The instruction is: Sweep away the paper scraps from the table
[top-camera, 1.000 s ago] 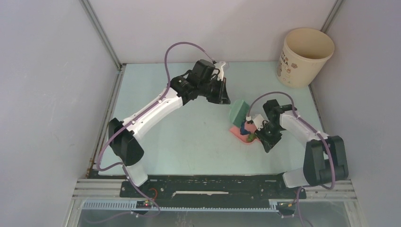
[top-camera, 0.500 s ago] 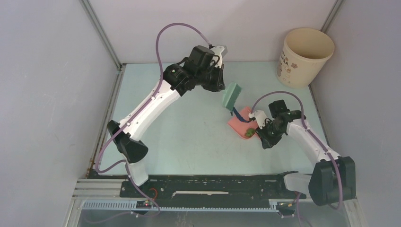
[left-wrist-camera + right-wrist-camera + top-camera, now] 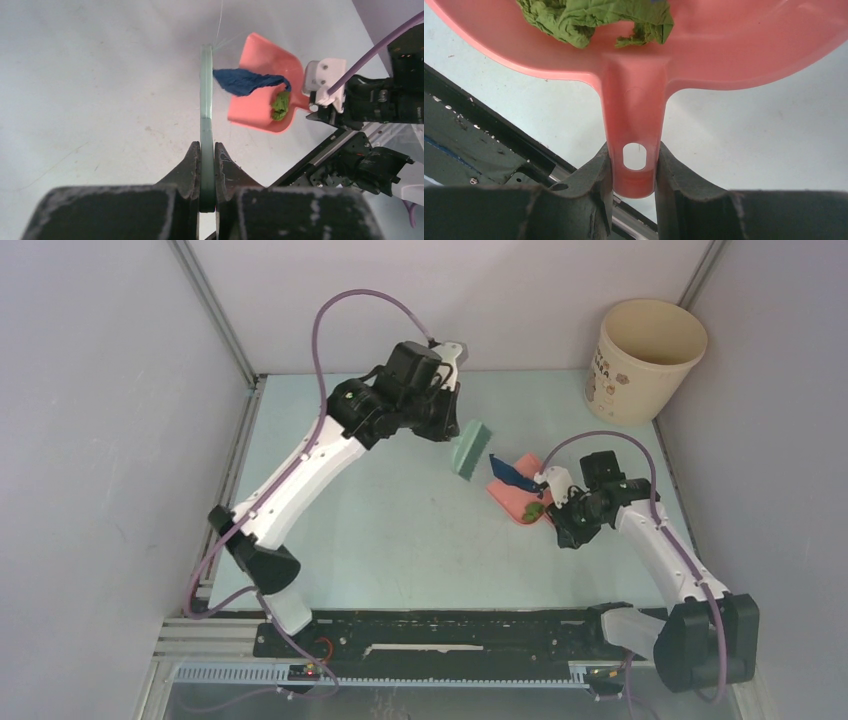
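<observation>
My left gripper (image 3: 207,170) is shut on the thin handle of the green hand brush (image 3: 206,100), which hangs just left of the pink dustpan (image 3: 508,502) without touching it. My right gripper (image 3: 634,170) is shut on the dustpan's handle (image 3: 634,115). Two paper scraps lie in the pan. A dark blue one (image 3: 245,81) drapes over its left rim, and a crumpled green one (image 3: 589,20) sits near the handle. In the top view the brush (image 3: 471,449) is right of centre on the table (image 3: 380,510). I see no other scraps on it.
A cream bucket (image 3: 643,358) stands at the table's back right corner. Grey walls close off the left, back and right sides. A black rail (image 3: 450,625) runs along the near edge, by the arm bases.
My left arm has drawn the brush off the dustpan, up and to the left. My right arm has swung outward and moved the pan slightly back, the scraps still in it.
</observation>
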Motion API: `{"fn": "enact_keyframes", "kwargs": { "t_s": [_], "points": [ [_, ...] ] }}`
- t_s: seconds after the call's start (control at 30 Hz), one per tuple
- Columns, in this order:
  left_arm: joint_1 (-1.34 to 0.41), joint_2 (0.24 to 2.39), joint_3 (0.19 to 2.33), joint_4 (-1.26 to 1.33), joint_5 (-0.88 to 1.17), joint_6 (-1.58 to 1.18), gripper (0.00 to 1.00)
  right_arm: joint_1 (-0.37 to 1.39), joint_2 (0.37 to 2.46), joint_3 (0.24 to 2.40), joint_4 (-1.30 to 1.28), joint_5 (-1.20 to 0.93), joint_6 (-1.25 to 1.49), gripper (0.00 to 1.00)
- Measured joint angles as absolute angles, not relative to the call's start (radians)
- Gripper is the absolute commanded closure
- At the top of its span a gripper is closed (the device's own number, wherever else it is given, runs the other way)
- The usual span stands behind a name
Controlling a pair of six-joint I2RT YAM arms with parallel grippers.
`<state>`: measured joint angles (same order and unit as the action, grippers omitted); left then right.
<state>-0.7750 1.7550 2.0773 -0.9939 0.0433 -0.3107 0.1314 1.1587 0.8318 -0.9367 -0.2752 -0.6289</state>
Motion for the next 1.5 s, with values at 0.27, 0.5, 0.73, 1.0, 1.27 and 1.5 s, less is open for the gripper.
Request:
{"fn": "enact_keyframes", "kwargs": {
  "t_s": [0.27,0.5,0.73,1.0,1.27,1.5],
  "points": [
    [-0.77,1.471,1.888,-1.0,-0.059,-0.287,0.99,0.086,1.125,0.841,-0.934,-0.274,-0.63,1.0],
    [-0.765,1.274,1.643,-0.941,-0.076,-0.288,0.99,0.035,1.149,0.984,-0.965,-0.263,-0.634,1.0],
    [-0.765,1.254,1.383,-0.862,-0.044,-0.298,0.99,-0.047,1.233,1.174,-0.971,-0.22,-0.623,1.0],
    [-0.765,1.146,1.119,-0.766,0.046,-0.342,0.99,-0.181,1.422,1.538,-1.014,-0.192,-0.562,1.0],
    [-0.765,1.122,1.034,-0.717,0.064,-0.341,0.99,-0.291,1.727,1.985,-1.073,-0.08,-0.535,1.0],
    [-0.765,1.124,1.034,-0.714,0.065,-0.314,0.99,-0.366,2.082,2.502,-1.131,0.092,-0.581,1.0]
  ]
}}
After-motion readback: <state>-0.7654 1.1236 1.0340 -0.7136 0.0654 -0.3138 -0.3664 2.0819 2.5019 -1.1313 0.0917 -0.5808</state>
